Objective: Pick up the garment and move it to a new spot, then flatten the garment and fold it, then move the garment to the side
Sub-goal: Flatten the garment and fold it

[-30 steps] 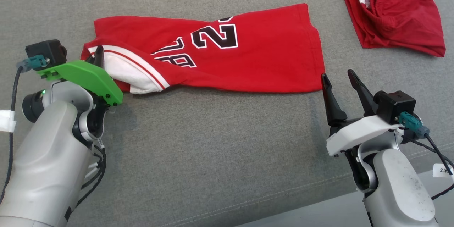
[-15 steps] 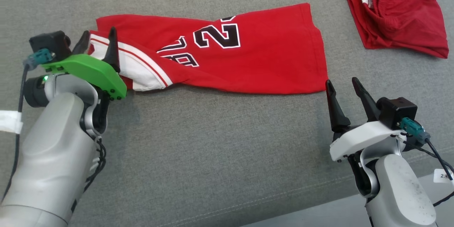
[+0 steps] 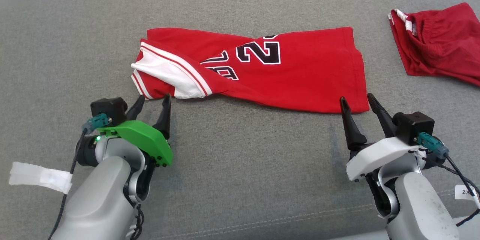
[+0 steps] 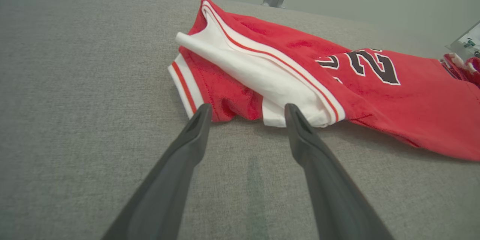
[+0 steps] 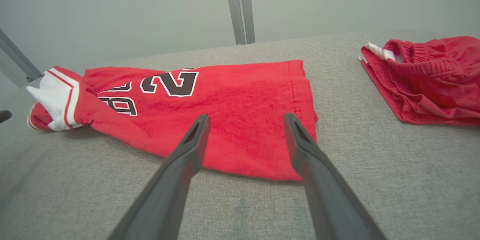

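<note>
A red basketball jersey [image 3: 262, 67] lies on a grey cushion [image 3: 240, 172]. In the head view it sits in the upper middle of the picture and stretches from left to right. It is folded into a long strip. Black numbers with white edges show on top. Its left end is bunched up, and a white part with red stripes [image 3: 168, 75] sticks out there. Its right end is flat with a neat hem.

The left gripper [image 3: 154, 97] is at the lower left of the head view and has a green cover. Its two dark fingers are spread wide apart and nothing is between them. The tips are just beside the bottom edge of the bunched white end.

The right gripper [image 3: 355, 98] is at the lower right and has a white cover. Its fingers are spread wide too and hold nothing. The tips sit at the jersey's lower right corner. It is hard to tell if they touch the cloth.

A pair of red shorts [image 3: 438, 45] lies at the upper right, apart from the jersey.
</note>
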Controlling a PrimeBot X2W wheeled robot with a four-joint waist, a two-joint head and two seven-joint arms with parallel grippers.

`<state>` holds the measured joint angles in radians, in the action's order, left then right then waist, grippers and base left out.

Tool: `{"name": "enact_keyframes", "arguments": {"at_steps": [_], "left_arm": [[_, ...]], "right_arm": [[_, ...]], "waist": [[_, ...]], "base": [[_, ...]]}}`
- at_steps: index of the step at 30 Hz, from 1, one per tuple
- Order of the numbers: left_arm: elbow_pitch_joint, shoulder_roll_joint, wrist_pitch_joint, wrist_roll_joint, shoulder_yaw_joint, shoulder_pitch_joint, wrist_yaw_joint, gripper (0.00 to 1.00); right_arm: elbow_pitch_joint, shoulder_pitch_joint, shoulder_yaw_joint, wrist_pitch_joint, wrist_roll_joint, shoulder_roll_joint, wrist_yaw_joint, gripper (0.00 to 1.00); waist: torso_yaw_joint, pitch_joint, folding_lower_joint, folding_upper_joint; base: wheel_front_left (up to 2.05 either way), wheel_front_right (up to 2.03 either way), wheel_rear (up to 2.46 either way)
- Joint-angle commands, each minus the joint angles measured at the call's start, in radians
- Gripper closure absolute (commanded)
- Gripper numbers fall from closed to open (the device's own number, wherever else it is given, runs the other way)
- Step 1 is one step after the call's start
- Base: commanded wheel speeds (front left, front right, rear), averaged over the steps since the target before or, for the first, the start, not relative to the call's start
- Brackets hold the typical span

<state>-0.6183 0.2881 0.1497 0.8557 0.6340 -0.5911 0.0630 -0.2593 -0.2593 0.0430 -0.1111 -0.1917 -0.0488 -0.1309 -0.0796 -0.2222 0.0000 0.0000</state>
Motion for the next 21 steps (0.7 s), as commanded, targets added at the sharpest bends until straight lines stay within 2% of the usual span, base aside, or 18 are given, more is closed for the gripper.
{"name": "enact_keyframes", "arguments": {"at_steps": [1,5,10,21], "left_arm": [[0.011,-0.011,-0.007,0.0,0.008,0.022,0.009,0.0],[0.017,-0.028,-0.023,0.008,0.018,0.029,0.016,0.0],[-0.008,-0.051,-0.039,0.042,0.002,0.0,0.003,0.0],[-0.114,-0.047,-0.038,0.095,-0.046,-0.039,-0.015,0.0]], "right_arm": [[0.004,0.01,0.003,0.005,-0.007,-0.004,0.0,0.0],[0.009,0.002,0.007,0.008,-0.006,-0.004,0.0,0.0],[0.017,-0.004,0.006,0.007,-0.008,-0.003,0.0,0.0],[0.014,-0.009,-0.001,-0.008,-0.012,-0.003,0.0,0.0]], "waist": [[0.001,0.002,0.0,0.0],[-0.02,-0.009,0.0,0.0],[-0.058,-0.028,0.0,0.0],[-0.101,-0.054,0.0,0.0]], "base": [[0.0,0.0,0.0],[0.0,0.0,0.0],[0.0,0.0,0.0],[0.0,0.0,0.0]]}}
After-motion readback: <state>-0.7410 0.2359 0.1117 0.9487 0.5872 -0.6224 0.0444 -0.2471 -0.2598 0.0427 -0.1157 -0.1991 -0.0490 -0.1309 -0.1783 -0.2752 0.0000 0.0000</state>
